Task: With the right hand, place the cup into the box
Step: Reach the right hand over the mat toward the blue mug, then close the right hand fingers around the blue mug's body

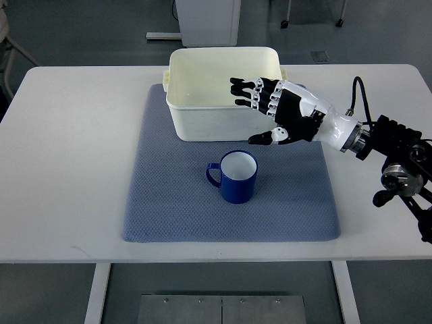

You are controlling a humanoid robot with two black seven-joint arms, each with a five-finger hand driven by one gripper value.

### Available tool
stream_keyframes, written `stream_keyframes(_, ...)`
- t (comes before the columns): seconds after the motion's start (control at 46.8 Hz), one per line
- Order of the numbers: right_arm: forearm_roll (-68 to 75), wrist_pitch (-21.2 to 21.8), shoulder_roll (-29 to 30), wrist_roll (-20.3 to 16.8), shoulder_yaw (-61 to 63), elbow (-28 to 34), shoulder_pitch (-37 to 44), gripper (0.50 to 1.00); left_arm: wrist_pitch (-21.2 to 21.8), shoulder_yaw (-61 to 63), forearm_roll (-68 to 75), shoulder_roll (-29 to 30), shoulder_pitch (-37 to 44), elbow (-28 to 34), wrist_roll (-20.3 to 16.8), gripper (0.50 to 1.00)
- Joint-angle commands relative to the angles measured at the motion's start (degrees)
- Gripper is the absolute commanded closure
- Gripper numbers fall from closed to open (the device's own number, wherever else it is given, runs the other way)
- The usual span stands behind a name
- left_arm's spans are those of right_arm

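My blue glazed cup with a white inside (237,177) stands upright on the grey-blue woven mat (169,202) at the table's (74,135) middle, handle leftward; I judge it rigid, light, slick, best wrapped round the body. The cream plastic box (202,121) sits just behind, toward the far edge. My right hand (280,111) hovers with fingers (246,88) spread, empty, over the box's right front corner, with open room around it.

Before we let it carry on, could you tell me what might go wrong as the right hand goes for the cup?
1. The right hand is open above the box wall, not at the cup; coming down, it might clip the box.
2. The cup stands upright near the box; a sideways nudge could tip it.
3. The handle points left, away from the hand, so a body grasp may slip.
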Motion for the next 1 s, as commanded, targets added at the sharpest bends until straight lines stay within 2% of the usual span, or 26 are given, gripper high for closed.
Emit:
stream_keyframes(0.0,-1.0,-0.3,0.3,0.0,-1.1,0.0,0.0,0.507,0.0,0.0,0.0,0.0,0.0,0.0,0.0,0.500)
stream_keyframes(0.278,-1.9,-4.4,0.5,0.0,-5.1,-1.2,-0.5,0.507,0.0,0.0,0.0,0.0,0.0,0.0,0.0,0.500)
stream_keyframes(0.984,-3.8,-8.5,1.6,2.8,-10.9,-6.6,-1.1,0.507,0.0,0.0,0.0,0.0,0.0,0.0,0.0,0.500)
